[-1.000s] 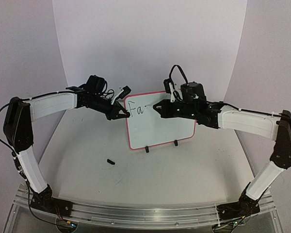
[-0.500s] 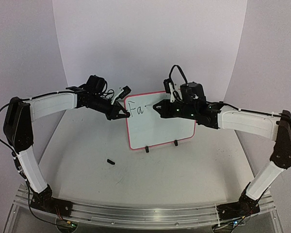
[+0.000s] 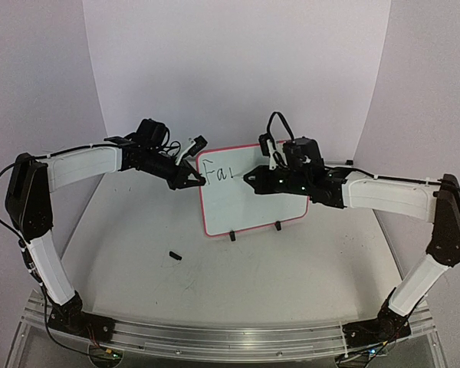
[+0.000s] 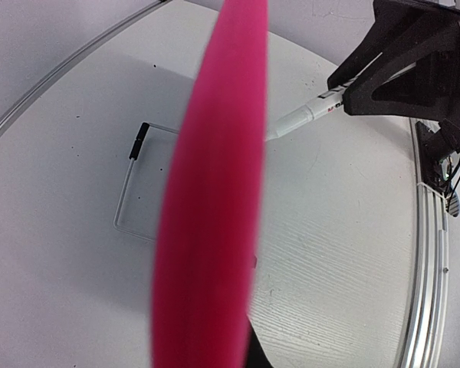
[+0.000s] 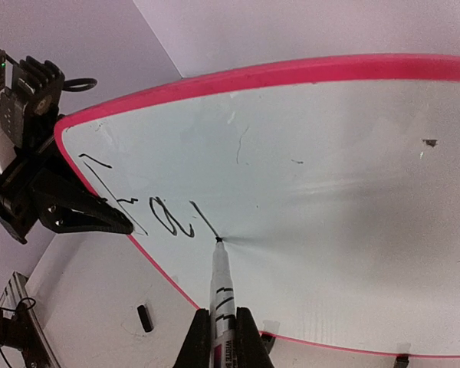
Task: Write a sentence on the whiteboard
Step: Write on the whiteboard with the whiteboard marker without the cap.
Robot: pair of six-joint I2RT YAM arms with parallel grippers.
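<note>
Left claw (image 3: 194, 181) clamped on whiteboard (image 3: 253, 205) left edge; right claw (image 5: 221, 322) pinches marker (image 5: 218, 270), tip on board.

upright whiteboard (image 3: 245, 211) centre, black cap (image 3: 175, 256) front-left

Top external: high at the near side, tilted down over the whole tabletop (image 3: 291, 268). Left wrist: edge-on against the whiteboard (image 4: 211, 199) frame, facing the right end effector (image 4: 343, 86). Right wrist: close along the marker (image 5: 221, 291) onto the board's face. Shared: whiteboard, marker.
</note>
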